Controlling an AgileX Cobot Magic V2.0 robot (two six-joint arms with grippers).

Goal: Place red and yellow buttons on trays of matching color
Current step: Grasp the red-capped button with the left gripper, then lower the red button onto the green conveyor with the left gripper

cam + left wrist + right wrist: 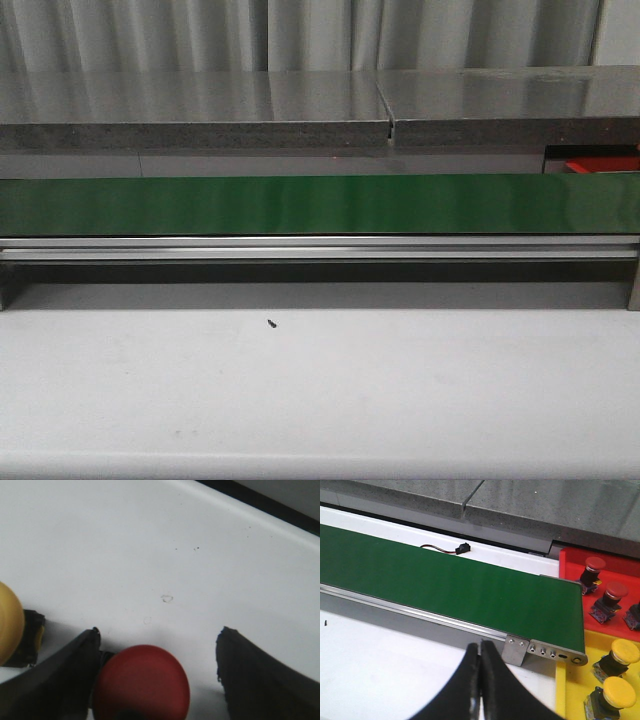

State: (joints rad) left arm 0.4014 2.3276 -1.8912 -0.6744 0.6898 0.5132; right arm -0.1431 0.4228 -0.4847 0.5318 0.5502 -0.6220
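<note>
Straddling red button (141, 682), left gripper (157, 680) spread, yellow button (9, 622) beside

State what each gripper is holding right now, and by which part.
Nothing is held. The left gripper is open, its fingers either side of a red button without clamping it. The right gripper is shut on nothing.
</note>
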